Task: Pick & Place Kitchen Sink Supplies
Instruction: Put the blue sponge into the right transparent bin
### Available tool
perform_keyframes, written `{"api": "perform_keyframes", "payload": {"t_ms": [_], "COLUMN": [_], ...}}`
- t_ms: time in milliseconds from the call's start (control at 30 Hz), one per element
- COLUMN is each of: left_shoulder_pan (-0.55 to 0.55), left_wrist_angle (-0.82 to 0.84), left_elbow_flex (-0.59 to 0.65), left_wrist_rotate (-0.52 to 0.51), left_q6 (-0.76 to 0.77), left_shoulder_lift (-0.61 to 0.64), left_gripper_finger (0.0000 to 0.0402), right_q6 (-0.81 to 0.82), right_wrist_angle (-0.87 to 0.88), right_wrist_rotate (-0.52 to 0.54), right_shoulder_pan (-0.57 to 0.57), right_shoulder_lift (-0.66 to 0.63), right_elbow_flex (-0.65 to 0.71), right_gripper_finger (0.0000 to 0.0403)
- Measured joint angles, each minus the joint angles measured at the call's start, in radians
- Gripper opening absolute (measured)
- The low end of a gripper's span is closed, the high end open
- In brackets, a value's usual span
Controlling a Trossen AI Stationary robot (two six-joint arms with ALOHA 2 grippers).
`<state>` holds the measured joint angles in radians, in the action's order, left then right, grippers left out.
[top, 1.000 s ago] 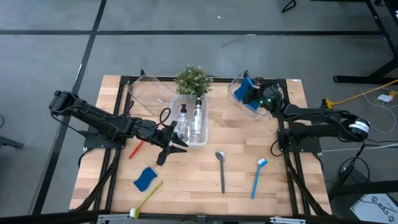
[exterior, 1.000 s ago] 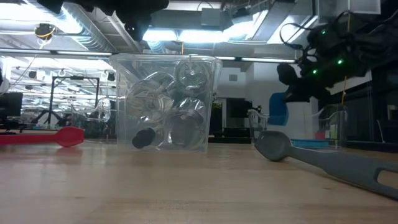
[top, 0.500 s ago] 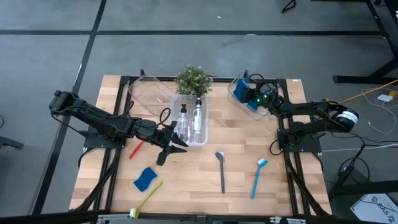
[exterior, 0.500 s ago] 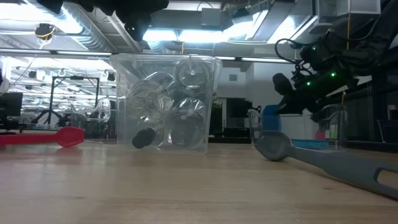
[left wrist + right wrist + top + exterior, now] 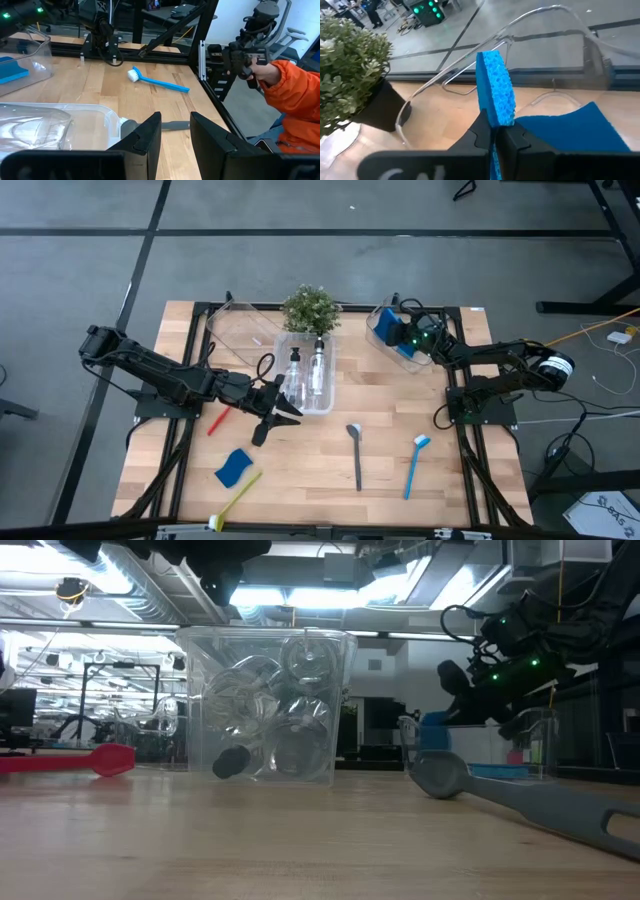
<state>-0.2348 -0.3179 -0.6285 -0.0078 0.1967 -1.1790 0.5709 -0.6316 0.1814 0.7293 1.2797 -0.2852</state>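
My right gripper point(image 5: 394, 328) is over the small clear bin point(image 5: 383, 339) at the table's far right, shut on a blue wavy-edged sponge point(image 5: 495, 92). A second blue sponge point(image 5: 570, 131) lies flat in that bin. My left gripper point(image 5: 278, 413) hovers open by the near left corner of the clear bin point(image 5: 322, 402), which holds two pump bottles point(image 5: 306, 372). Flat on the table lie a third sponge point(image 5: 233, 467), a red brush point(image 5: 218, 420), a yellow-green brush point(image 5: 235, 498), a grey brush point(image 5: 356, 453) and a blue brush point(image 5: 414, 465). My right gripper pinches the blue sponge between its two fingers point(image 5: 482, 131), on the two broad faces near one end point(image 5: 495, 119). The sponge stands on edge and sticks out past the fingertips, above the sponge lying in the bin. Whether it touches the bin, I cannot tell.
A potted plant point(image 5: 311, 309) stands behind the bottle bin, next to a large clear bin point(image 5: 240, 332) at the far left. A person's orange sleeve point(image 5: 292, 92) shows beyond the table's near edge. Bare wood lies along the near edge between the brushes.
My right gripper has carried the sponge down and a little toward the far left, from above the small bin into its opening, staying shut. The sponge sits lower against the bin in the low view. My left arm has kept still.
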Motion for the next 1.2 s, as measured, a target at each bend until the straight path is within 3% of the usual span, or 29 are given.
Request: {"api": "perform_keyframes", "payload": {"t_ms": [233,467,1000,1200], "left_shoulder_pan": [0.000,0.000,0.000,0.000], "left_wrist_angle": [0.000,0.000,0.000,0.001], "left_elbow_flex": [0.000,0.000,0.000,0.000], "left_wrist_rotate": [0.000,0.000,0.000,0.000], "left_q6": [0.000,0.000,0.010,0.026], "left_shoulder_lift": [0.000,0.000,0.000,0.000], "left_gripper_finger": [0.0098,0.0098,0.0098,0.0098], "right_q6": [-0.012,-0.026,-0.153,-0.191], "right_wrist_angle": [0.009,0.059,0.096,0.152], "right_wrist_rotate": [0.022,0.124,0.141,0.141], "right_shoulder_pan": [0.000,0.000,0.000,0.000], "right_shoulder_lift": [0.001,0.001,0.001,0.001], "right_elbow_flex": [0.000,0.000,0.000,-0.006], "right_gripper_finger": [0.0038,0.0085,0.0239,0.0255]}}
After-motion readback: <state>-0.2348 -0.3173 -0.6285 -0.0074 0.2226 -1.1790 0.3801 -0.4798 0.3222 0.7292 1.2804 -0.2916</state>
